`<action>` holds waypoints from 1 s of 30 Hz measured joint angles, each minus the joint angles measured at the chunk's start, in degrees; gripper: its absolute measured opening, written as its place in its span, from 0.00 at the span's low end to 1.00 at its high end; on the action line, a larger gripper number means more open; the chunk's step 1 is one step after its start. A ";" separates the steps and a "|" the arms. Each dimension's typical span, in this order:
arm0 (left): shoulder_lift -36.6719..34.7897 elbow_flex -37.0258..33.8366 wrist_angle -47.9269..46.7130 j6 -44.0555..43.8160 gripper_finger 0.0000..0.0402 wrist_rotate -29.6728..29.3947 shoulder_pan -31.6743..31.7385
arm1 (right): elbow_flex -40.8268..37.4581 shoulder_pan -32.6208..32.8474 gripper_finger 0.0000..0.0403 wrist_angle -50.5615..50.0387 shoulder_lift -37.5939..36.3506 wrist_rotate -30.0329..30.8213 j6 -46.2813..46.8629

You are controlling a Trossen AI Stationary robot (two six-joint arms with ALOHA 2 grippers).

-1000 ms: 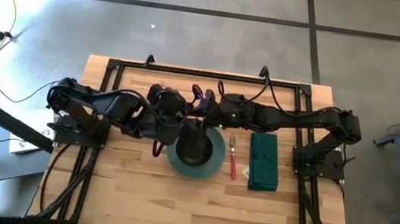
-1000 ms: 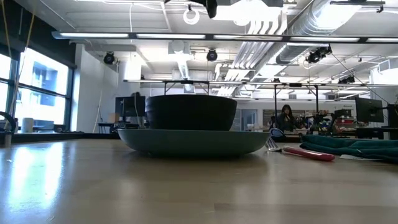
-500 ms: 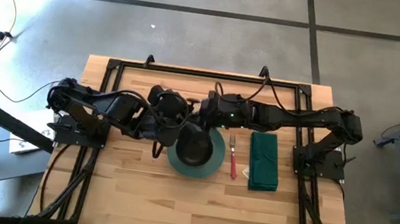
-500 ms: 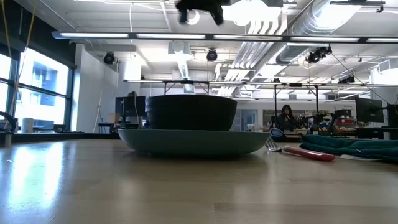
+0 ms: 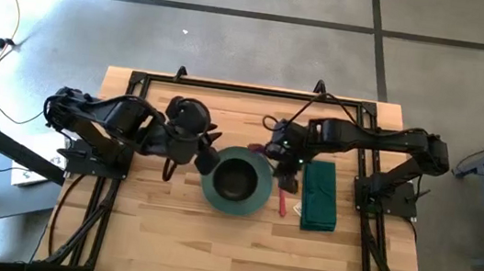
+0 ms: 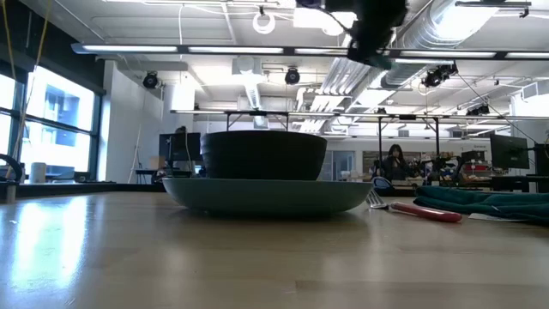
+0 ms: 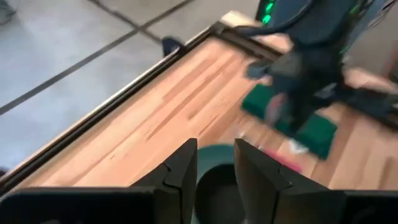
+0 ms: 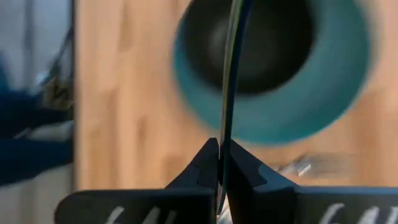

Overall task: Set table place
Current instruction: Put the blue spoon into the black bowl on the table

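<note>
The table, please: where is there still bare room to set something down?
The table is bare along its whole near strip, below the teal plate and green napkin. The far strip behind both arms is also free. It is crowded mid-table: black bowl on the plate, red-handled fork, both grippers.

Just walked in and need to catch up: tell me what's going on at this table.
A place setting is being laid on the table. A black bowl sits on a teal plate, with a red-handled fork and folded green napkin beside it. The right gripper, above the fork, pinches a thin utensil. The left gripper is open, beside the plate.
</note>
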 joint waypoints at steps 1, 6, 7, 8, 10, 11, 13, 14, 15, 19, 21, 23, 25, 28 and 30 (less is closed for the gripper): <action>0.01 0.00 -1.59 -0.96 0.23 0.04 0.00 | 0.00 0.01 0.00 -1.68 0.11 -2.69 0.07; 0.39 -0.02 -5.35 -3.51 0.21 -0.08 0.00 | 0.00 0.84 0.00 -4.02 1.63 -15.04 0.33; 0.56 -0.03 -5.56 -3.54 0.21 -0.08 0.01 | 0.02 0.87 0.00 -4.12 1.88 -16.97 0.67; 0.67 -0.04 -5.53 -3.54 0.21 -0.04 0.02 | 0.02 0.90 0.00 -4.38 2.24 -18.40 1.23; 0.63 -0.04 -5.52 -3.54 0.21 -0.07 0.00 | 0.02 0.88 0.00 -5.18 3.14 -19.00 1.38; 0.58 -0.04 -5.50 -3.51 0.21 -0.12 0.00 | 0.02 0.88 0.00 -5.39 3.49 -19.00 1.34; 0.57 -0.31 -5.34 -3.19 0.21 -0.12 0.00 | 0.02 0.87 0.00 -5.60 3.81 -18.83 1.05; 0.57 -0.67 -5.37 -2.80 0.21 0.10 0.00 | 0.02 0.87 0.00 -5.54 3.88 -18.82 0.83; 0.57 -1.11 -5.36 -2.37 0.21 0.82 0.00 | 0.02 0.90 0.00 -5.52 3.91 -18.81 0.39; 0.59 -3.95 -5.09 -4.82 0.21 3.70 0.00 | 0.02 0.96 0.00 -4.25 3.54 -15.50 -0.23; 0.59 -6.69 -4.11 -7.60 0.21 3.91 0.00 | 0.02 1.16 0.00 -2.72 3.19 -12.24 -0.29; 0.66 -9.64 -3.49 -9.76 0.21 4.63 0.00 | 0.02 1.11 0.00 -2.47 3.06 -11.45 -0.28; 0.66 -12.17 -3.37 -11.66 0.21 5.80 0.00 | 0.02 1.09 0.00 -2.78 3.01 -11.67 -0.28; 0.66 -15.57 -2.51 -13.88 0.21 8.05 0.00 | 0.04 1.14 0.00 -6.70 3.05 -14.67 -0.23; 0.68 -17.00 -2.15 -15.17 0.21 8.87 0.00 | 0.04 1.51 0.00 -8.45 3.30 -16.10 0.12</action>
